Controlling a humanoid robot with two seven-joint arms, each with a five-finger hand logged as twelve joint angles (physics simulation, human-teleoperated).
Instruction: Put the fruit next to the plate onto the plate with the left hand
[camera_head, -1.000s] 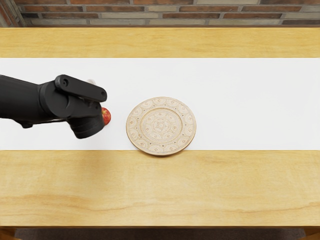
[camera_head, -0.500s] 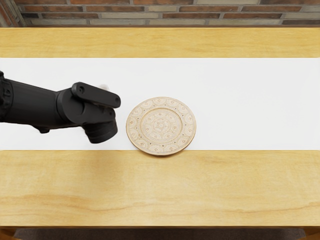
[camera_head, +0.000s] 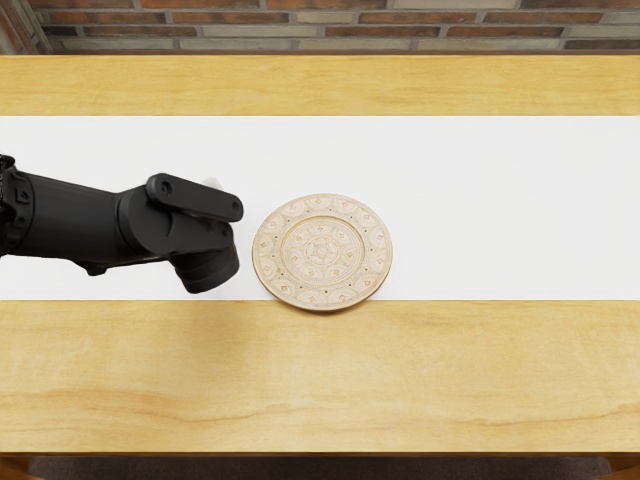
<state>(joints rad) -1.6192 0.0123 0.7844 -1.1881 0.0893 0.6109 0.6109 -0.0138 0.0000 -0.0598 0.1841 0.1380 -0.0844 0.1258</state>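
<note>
My left hand (camera_head: 203, 246) reaches in from the left edge on a black forearm and sits on the white runner just left of the plate. The plate (camera_head: 322, 251) is round and beige with a carved pattern, and it has nothing on it. No fruit shows anywhere in this view. The hand covers the spot beside the plate's left rim, so whatever lies under it is hidden. A narrow strip of white cloth separates the hand from the plate's rim. The right arm is out of view.
A white runner (camera_head: 480, 200) crosses the wooden table (camera_head: 320, 380) from left to right. A brick wall runs along the far edge of the table.
The left hand has moved right, toward the plate, and now covers the red apple that showed at its right side a second ago. Over the last half second it only settled slightly.
</note>
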